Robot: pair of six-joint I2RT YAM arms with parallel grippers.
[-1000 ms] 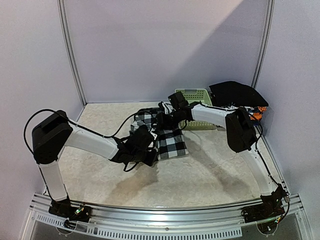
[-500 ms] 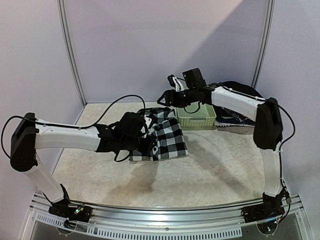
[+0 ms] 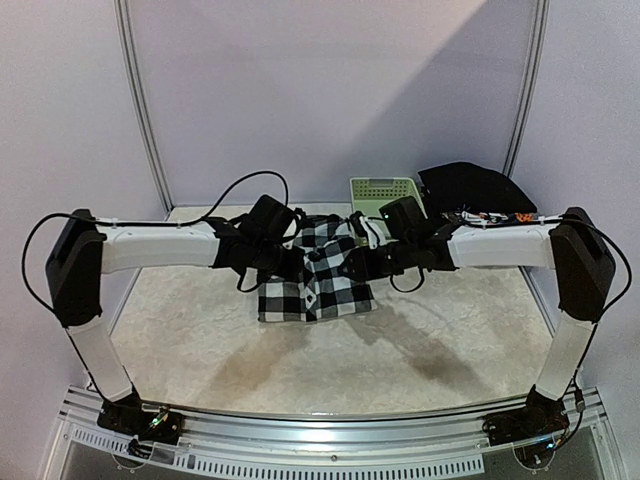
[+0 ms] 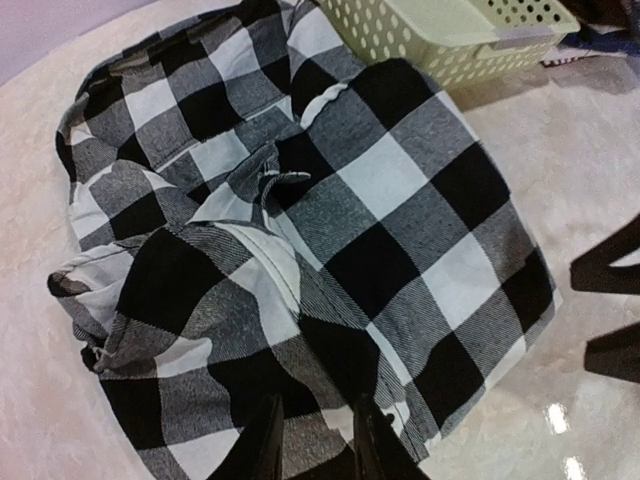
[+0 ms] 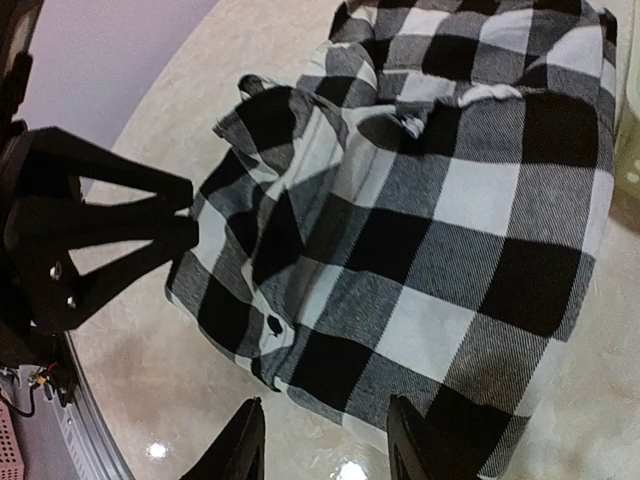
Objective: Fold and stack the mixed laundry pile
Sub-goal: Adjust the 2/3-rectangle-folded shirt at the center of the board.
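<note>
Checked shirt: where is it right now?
Top view: the checked shirt lies centre frame, just in front and left of the pale green slotted basket.

Robot lab test cell: plain white wall panels (image 3: 330, 90) between aluminium posts (image 3: 143, 110) enclose a table (image 3: 400, 350); left arm (image 3: 150, 250) and right arm (image 3: 500, 245) are bolted to a metal rail (image 3: 330, 430).

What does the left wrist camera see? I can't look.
A crumpled black-and-white checked shirt fills the picture, lying on a pale table. A pale green basket sits at the top right; the left gripper shows at the bottom, fingers slightly apart.
</note>
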